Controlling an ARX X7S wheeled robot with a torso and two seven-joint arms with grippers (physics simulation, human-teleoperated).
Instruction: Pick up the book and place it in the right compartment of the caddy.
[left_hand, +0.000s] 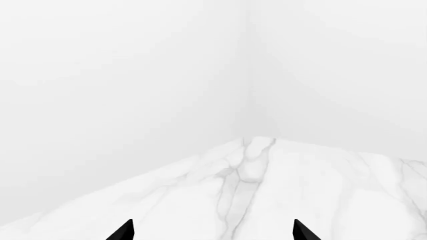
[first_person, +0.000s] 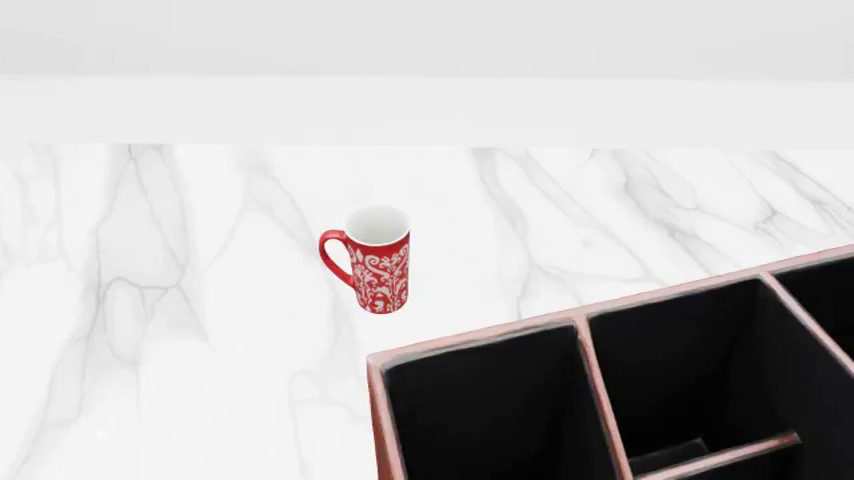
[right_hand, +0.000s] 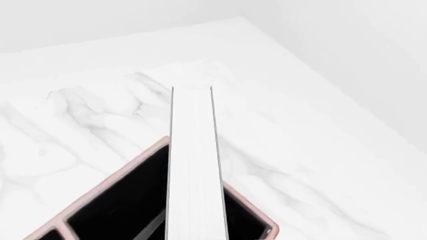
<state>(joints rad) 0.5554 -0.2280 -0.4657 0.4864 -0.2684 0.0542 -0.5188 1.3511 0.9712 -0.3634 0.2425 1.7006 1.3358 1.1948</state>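
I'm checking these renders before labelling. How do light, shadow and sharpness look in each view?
Head view: flat even light, the mug casts almost no shadow, the caddy interior is featureless black. Left wrist view: near-white walls barely separate, only marble veins and the left claw tips show. Right wrist view: the book page edges nearly blow out.

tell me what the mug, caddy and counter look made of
Mug: looks like glazed ceramic, red with a white pattern. Caddy: probably leather or painted wood, reddish-brown with pale worn rims and a matte black inside. Counter: marble look, white with grey veins.
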